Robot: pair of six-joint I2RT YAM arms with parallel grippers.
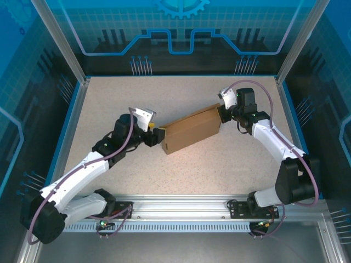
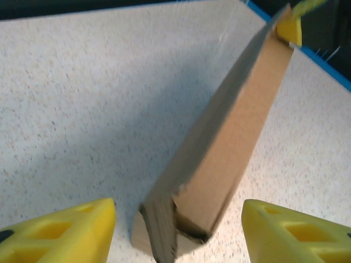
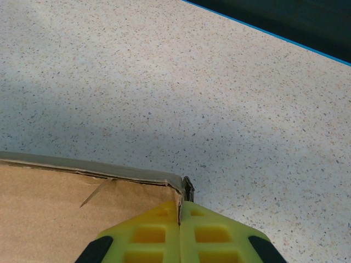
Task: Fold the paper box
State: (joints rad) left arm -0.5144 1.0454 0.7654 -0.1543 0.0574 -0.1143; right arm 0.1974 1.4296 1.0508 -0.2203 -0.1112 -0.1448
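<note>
since the paper box [image 1: 189, 130] is thin brown corrugated card, i judge it light and fairly stiff across its panels, but quick to crease or tear at the scored folds and die-cut tabs, and smooth enough to skid on the speckled table [image 1: 109, 104]. it lies near the middle of the table, folded up into a shallow slab that runs from near left to far right between the two arms. the right gripper [image 3: 180, 216] is clenched on the thin wall at the box's far-right corner, with the card edge caught between its pads. the left gripper [image 2: 178, 227] is released, its yellow fingers [image 2: 71, 227] standing either side of the near-left end and apart from it. that end looks ragged, a flap not fully tucked. the best hold, i think, is a pinch on an edge or wall near a corner, not the flat lid.
</note>
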